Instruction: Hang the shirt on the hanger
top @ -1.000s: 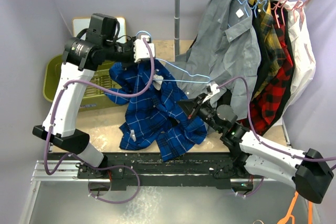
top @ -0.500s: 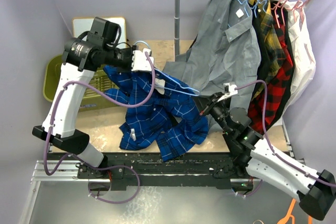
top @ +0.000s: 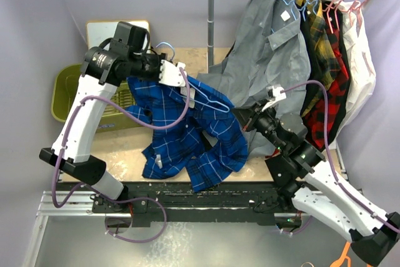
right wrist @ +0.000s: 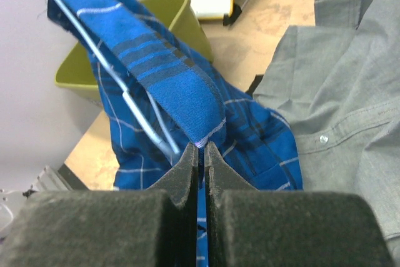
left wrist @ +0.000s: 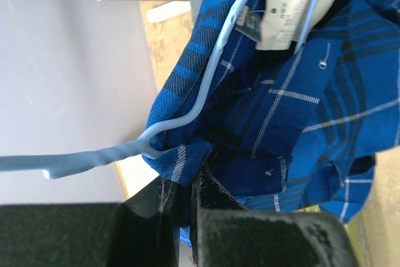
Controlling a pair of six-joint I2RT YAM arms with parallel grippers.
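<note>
Roughly halfway imo: the thin light-blue wire hanger sits inside the collar of the royal-blue plaid shirt, partly lifted off the desk with left end effector and right end effector both clenched on its fabric, shoulders not seated yet.

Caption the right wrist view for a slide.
Right gripper shut on the shirt edge, hanger wire alongside, grey shirt at right.
</note>
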